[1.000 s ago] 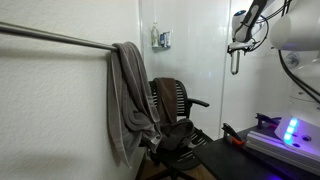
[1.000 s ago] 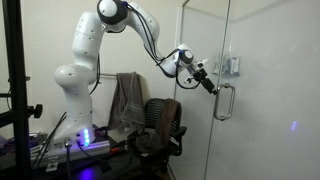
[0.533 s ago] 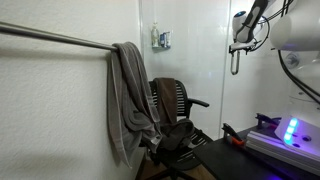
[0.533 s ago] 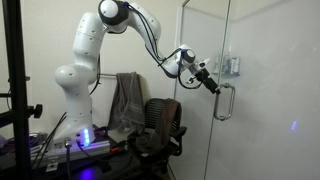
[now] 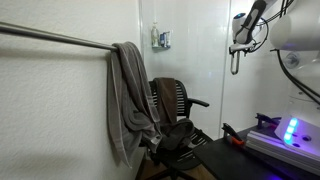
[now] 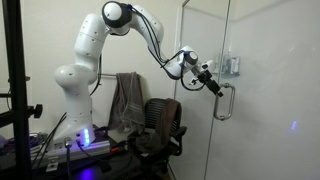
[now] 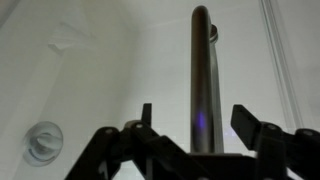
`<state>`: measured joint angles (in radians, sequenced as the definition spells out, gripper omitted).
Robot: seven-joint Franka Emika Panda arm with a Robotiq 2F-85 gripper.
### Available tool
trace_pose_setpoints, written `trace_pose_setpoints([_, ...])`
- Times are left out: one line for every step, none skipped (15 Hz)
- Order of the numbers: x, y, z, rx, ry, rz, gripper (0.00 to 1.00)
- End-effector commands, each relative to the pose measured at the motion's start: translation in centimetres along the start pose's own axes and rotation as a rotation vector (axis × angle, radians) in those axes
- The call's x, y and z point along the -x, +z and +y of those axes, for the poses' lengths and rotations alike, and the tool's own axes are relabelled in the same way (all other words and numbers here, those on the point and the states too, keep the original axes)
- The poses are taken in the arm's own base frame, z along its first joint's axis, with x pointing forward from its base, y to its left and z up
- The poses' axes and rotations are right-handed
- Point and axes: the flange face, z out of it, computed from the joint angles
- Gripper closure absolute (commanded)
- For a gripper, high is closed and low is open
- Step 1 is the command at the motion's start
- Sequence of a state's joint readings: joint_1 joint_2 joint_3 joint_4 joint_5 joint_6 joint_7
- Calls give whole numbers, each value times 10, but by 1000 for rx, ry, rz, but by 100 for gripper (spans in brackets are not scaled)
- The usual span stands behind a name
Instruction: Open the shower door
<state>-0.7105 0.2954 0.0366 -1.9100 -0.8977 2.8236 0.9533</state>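
The shower door is a tall clear glass panel with a vertical silver loop handle. In the wrist view the handle stands as a silver bar running up between my open fingers. My gripper is open, one finger on each side of the bar, not closed on it. In an exterior view my gripper sits just at the handle's upper end. In an exterior view the gripper and the handle show at the top right.
A black office chair with a brown towel stands in front of the shower. A metal rail runs along the wall. The arm's base stands beside a black frame. A round fitting shows behind the glass.
My gripper has moved slightly closer to the handle in an exterior view. Nothing else has moved.
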Motion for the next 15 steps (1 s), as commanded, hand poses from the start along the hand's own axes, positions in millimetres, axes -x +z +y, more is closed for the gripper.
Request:
trace_pose_setpoints([0,2,1,4,4,7,48])
trace_pose_setpoints([-1,1,2,0,-1,6,55])
trace_pose_setpoints([-1,1,2,-1,-1,7,62])
trace_pose_setpoints([-2,1,3,1,1,12,68])
trace_pose_setpoints([-1,1,4,0,-1,11,76])
trace_pose_setpoints([-1,2,5,2,-1,10,82])
trace_pose_setpoints([-1,1,4,4,-5,8,89])
trace_pose_setpoints([0,0,3,12,-12,2,95])
trace_pose_setpoints([1,-3,5,41,-16,-17,97])
trace_pose_setpoints([1,-8,7,64,-19,-29,94])
trace_pose_setpoints([4,-14,10,93,-33,-53,94])
trace_pose_setpoints([7,-18,10,86,-54,-80,94])
trace_pose_setpoints([7,-23,12,108,-38,-99,94])
trace_pose_setpoints([6,-26,14,115,-29,-112,94])
trace_pose_setpoints([3,-31,19,106,-9,-130,94])
